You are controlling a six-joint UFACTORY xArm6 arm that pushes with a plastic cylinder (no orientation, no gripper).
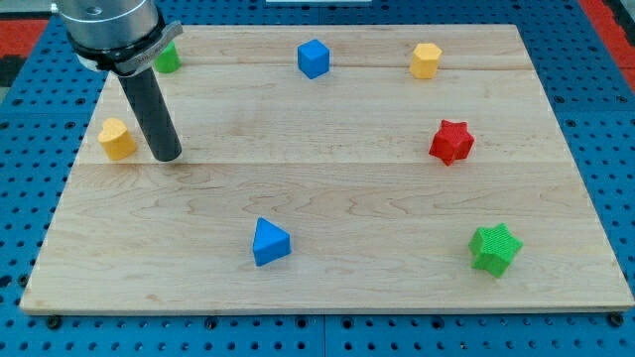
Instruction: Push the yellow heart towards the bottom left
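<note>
My tip (167, 156) (a bare rod, gripping nothing) sits right of the yellow heart (116, 138); pushing sideways could slide it off the board (327, 288).

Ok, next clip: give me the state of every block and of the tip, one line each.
my tip: down on the board, just to the view's right of the yellow heart, a small gap between.
yellow heart: near the left edge, upright.
green block: top left, partly hidden by the arm.
blue cube: top centre.
yellow hexagon block: top right.
red star: right side.
green star: bottom right.
blue triangle: bottom centre.
</note>
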